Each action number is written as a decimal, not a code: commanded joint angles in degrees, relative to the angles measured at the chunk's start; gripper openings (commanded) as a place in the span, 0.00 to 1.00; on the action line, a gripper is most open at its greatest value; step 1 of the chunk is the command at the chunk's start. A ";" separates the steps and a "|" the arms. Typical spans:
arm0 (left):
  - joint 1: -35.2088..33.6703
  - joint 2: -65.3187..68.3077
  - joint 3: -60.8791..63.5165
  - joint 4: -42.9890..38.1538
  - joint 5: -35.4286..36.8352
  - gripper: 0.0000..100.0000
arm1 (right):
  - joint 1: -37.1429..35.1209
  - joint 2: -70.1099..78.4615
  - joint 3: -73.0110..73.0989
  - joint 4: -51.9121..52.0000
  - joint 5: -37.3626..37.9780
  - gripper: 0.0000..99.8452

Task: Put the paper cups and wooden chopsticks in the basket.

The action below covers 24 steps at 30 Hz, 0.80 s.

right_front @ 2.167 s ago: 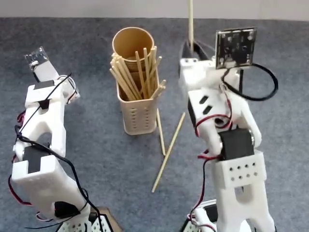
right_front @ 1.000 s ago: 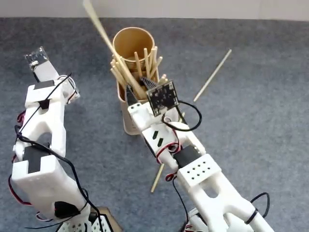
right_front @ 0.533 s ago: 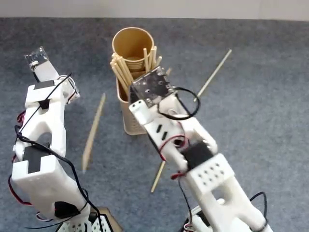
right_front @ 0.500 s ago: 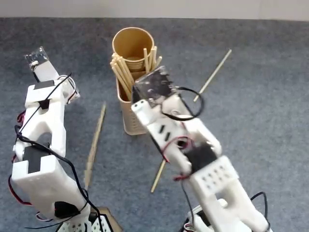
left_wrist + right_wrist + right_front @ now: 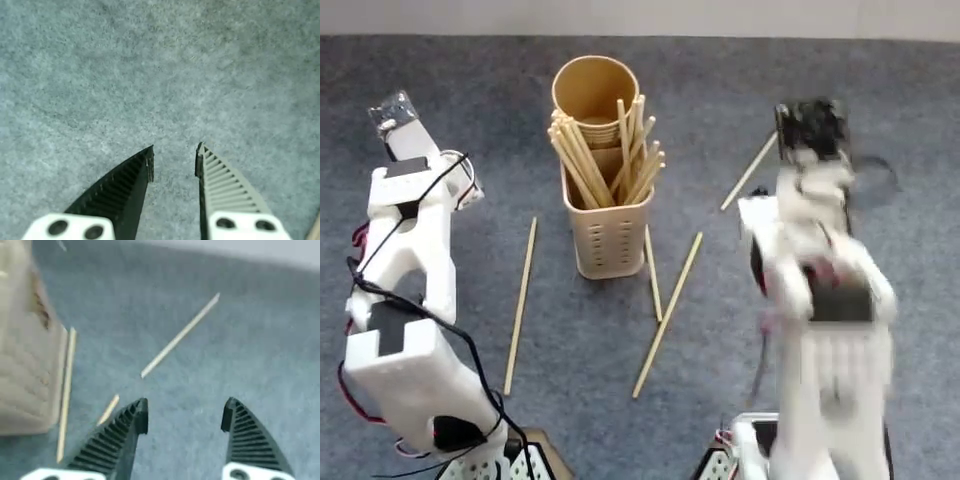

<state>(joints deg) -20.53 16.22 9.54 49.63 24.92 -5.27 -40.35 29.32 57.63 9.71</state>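
A tan slotted basket (image 5: 607,235) stands mid-table with a paper cup (image 5: 595,88) and several wooden chopsticks (image 5: 610,150) in it. Four chopsticks lie loose on the carpet: one left of the basket (image 5: 520,305), two crossing at its right (image 5: 668,312), one farther right (image 5: 748,172). My right gripper (image 5: 185,415) is open and holds nothing, above the carpet to the right of the basket (image 5: 22,375), with the far-right chopstick (image 5: 180,335) ahead of it. My left gripper (image 5: 174,159) is open over bare carpet at the far left.
Grey carpet (image 5: 900,130) covers the table. The left arm (image 5: 405,250) stands along the left side, the right arm (image 5: 815,270) along the right. A pale strip of wall (image 5: 640,15) runs along the back.
The right arm swung from the basket out to the right, its gripper now empty. The chopstick it carried came down on the carpet left of the basket. The left arm barely shifted.
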 commanded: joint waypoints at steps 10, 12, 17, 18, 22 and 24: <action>0.04 6.99 -7.25 0.44 0.35 0.16 | 2.51 46.20 -17.98 -21.93 -10.02 0.24; 0.48 6.99 -7.25 0.53 0.35 0.16 | 2.51 53.76 -23.96 -21.85 -10.73 0.24; 1.10 6.99 -7.25 0.53 0.26 0.16 | 2.68 69.49 -37.76 -18.68 -10.64 0.24; 1.19 6.99 -7.25 0.53 0.26 0.16 | 2.68 72.22 -40.48 -17.01 -10.55 0.24; 1.19 6.99 -7.25 0.53 0.26 0.16 | 2.68 81.80 -50.95 -11.03 -10.55 0.24; 1.19 6.99 -7.25 0.53 0.26 0.16 | 2.68 85.32 -56.04 -7.69 -10.55 0.24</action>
<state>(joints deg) -20.53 23.78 4.35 49.71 24.92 -3.08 41.58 -18.77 46.37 -0.40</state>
